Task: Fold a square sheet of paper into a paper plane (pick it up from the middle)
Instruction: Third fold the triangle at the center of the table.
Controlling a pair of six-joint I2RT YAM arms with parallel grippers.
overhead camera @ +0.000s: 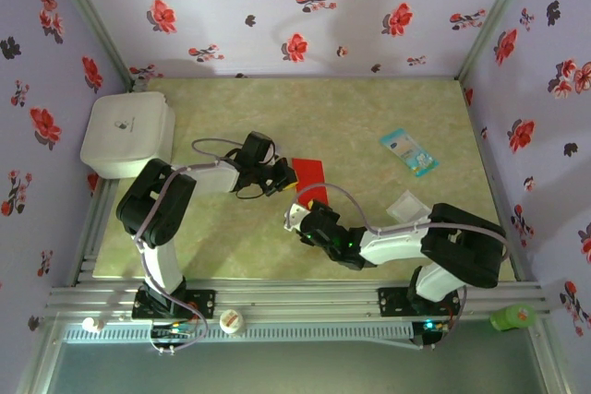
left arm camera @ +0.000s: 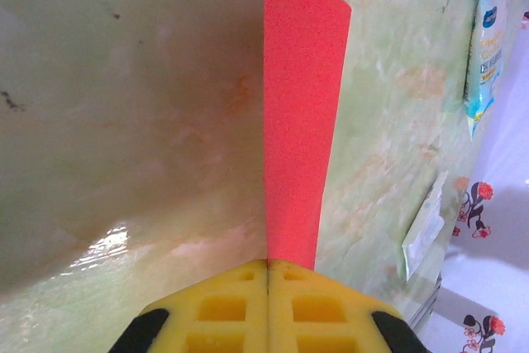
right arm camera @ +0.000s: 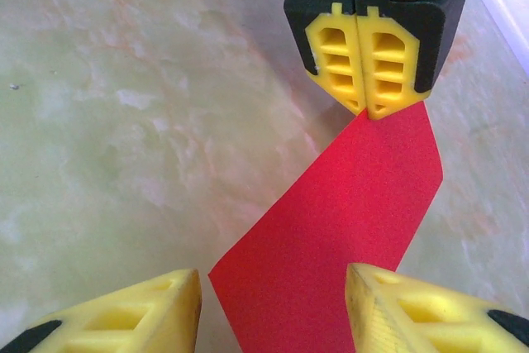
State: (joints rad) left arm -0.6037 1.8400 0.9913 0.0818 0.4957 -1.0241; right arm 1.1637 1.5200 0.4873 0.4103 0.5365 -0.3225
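The jaws of the left gripper (right arm camera: 364, 109) are clenched flat together and are pinching the far edge of the square sheet of paper (right arm camera: 347, 204); the left wrist view is showing the same pinch, with the red strip running straight out from the closed pads. The jaws of the right gripper (right arm camera: 273, 287) are standing released, about half spread, straddling the near end of the sheet without touching it. From above, the paper (overhead camera: 309, 173) is lying between the two grippers near the middle of the counter (overhead camera: 399, 265), well apart from the light-blue packet (overhead camera: 408, 151). It is showing as a narrow rectangle, so it is probably folded once. The step in hand appears to be taking a second hold on the free end. To do it well, the right jaws should be closing squarely across the near edge, centred on the strip, while the left pinch is holding firm. The two arms should not be pulling apart, since thin paper tears or slips easily. Whether the far end is touching the counter cannot be told.
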